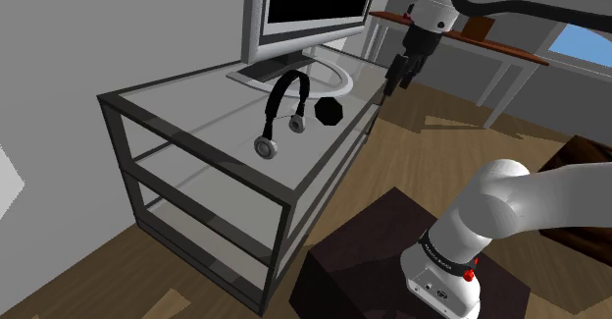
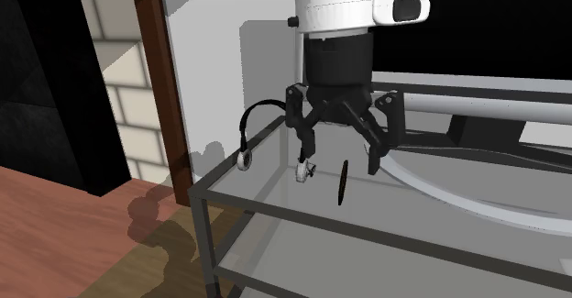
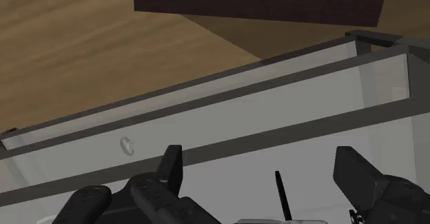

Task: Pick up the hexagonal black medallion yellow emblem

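The medallion (image 1: 329, 112) is a black hexagonal disc standing on edge on the glass table top (image 1: 186, 101), near the table's right end in the shoulder view. No yellow shows on it. In the second exterior view the medallion (image 2: 342, 182) appears as a thin upright sliver. My gripper (image 2: 341, 159) hangs open well to the right of it in the shoulder view, not touching. From the wrist, the medallion (image 3: 281, 195) is a thin dark line between the spread fingers (image 3: 172, 164). Seen from the shoulder, the gripper (image 1: 397, 77) is over the table's right end.
Black headphones (image 1: 284, 111) lie beside the medallion, toward the shoulder view's left. A monitor (image 1: 314, 13) on a ringed base (image 1: 333, 72) stands behind them. The table has glass shelves below. A dark box (image 1: 382, 258) sits beside it, and a wooden table (image 1: 490, 42) stands behind.
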